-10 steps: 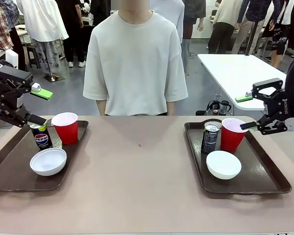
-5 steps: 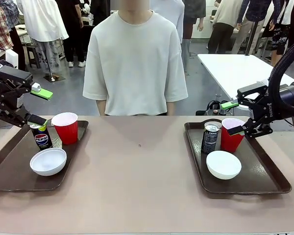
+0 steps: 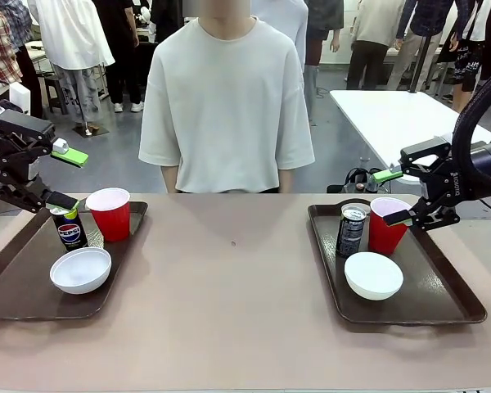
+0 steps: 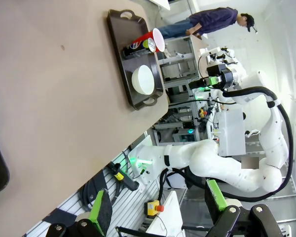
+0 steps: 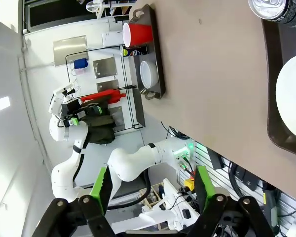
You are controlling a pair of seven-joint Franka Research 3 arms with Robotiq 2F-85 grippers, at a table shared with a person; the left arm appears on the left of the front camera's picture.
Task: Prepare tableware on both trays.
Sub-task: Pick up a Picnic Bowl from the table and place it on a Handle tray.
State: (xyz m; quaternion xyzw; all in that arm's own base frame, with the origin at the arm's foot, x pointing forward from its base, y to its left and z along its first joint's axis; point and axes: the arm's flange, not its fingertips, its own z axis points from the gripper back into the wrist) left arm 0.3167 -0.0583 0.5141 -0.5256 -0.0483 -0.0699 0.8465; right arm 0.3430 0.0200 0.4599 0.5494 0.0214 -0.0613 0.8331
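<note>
We see each tray holding a cup, can and bowl; left gripper and right gripper released, grasping nothing.

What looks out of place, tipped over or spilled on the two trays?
Nothing stands out. On each tray a red cup, a can and a white bowl stand upright, with no visible spill.
</note>
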